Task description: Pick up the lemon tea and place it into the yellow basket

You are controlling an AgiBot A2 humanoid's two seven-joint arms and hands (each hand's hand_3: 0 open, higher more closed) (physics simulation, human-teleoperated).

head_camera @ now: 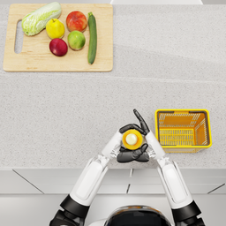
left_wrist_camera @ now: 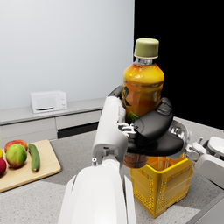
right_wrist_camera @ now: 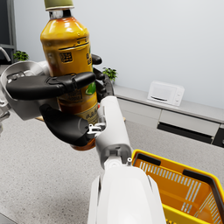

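Countertop, speckled grey, spans the head view and carries every item. Cutting board, at the far left, holds a cabbage, a cucumber and assorted round fruit, none of it part of the task. Yellow basket, set on the counter to the robot's right, stands empty with its open top facing up. Left hand and right hand meet before the chest, the right with fingers still open, the left with fingers wrapped about the lemon tea, an upright amber bottle with an olive cap. Both wrist views show the bottle raised clear of the counter, above rim height and just beside the basket. Progress, as judged here: pickup is complete; carrying the bottle sideways over the basket, lowering it in and releasing it remain. A microwave sits on a background cabinet.
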